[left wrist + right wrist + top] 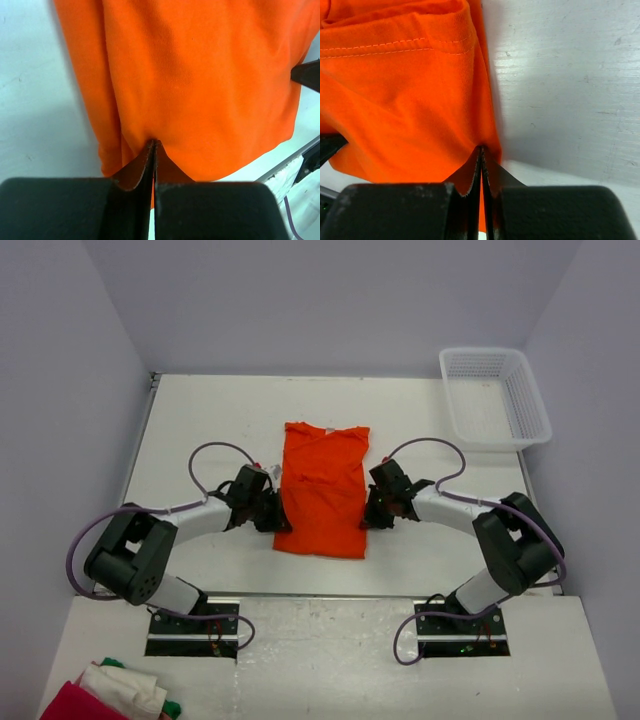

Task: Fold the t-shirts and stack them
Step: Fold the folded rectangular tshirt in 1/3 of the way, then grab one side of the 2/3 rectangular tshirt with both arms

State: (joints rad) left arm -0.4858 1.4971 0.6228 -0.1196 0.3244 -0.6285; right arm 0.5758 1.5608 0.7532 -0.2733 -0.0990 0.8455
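Both arms low, elbows flared out at 8 and 4 o'clock. Left gripper (280, 521) points to 3 o'clock, right gripper (368, 516) to 9 o'clock. Jaws clamped tight, each pinching a t-shirt (322, 490) edge.

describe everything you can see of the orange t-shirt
The orange t-shirt is plain, thin soft knit with no print and a double-stitched hem. It lies flat on the white table, its sides apparently folded in to a narrow rectangle, neck end away from the arms. The left gripper and right gripper pinch its side edges toward the near end, jaws shut.
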